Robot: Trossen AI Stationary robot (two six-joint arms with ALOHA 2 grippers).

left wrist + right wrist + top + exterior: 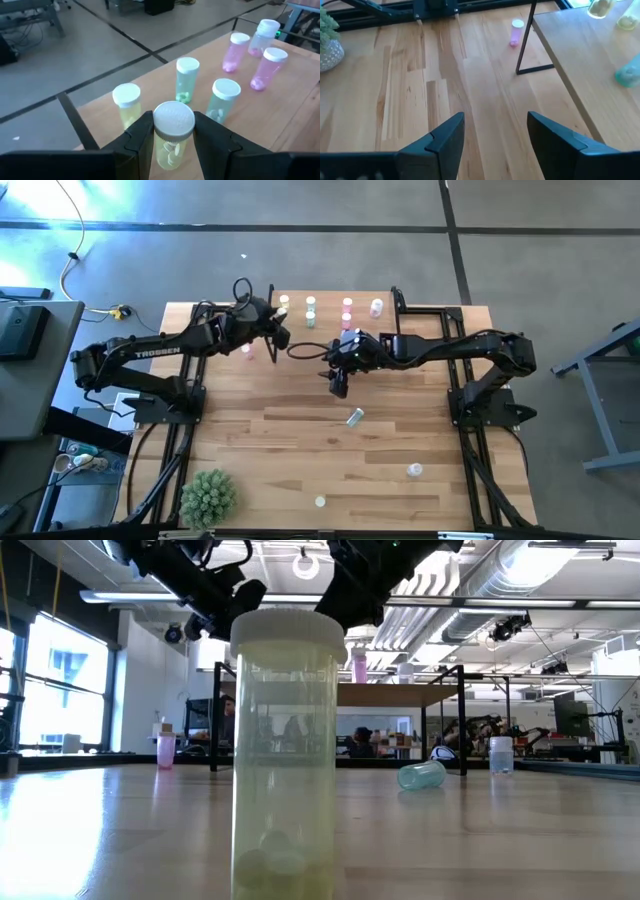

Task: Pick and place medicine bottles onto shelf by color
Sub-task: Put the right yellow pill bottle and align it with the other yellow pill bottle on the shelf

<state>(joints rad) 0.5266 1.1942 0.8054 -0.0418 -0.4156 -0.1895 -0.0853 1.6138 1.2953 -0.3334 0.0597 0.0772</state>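
the left gripper (172, 145) pinches an upright pale-yellow, white-capped medicine bottle (172, 132) over the small light-wood shelf (280, 120), just beside the standing yellow bottle (127, 103), its long axis vertical. the right gripper (495, 135) hangs spread and empty over the table.

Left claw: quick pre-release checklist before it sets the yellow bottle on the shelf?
1. Left claw grips yellow bottle at both sides: ok.
2. Bottle upright, cap on: ok.
3. Over the shelf, beside the standing yellow bottle: ok.
4. Bottle base touching the shelf: cannot tell.
5. Right claw open and empty, clear of the shelf: ok.
6. Pink bottle on the table beside the shelf leg, unsorted: not ok.
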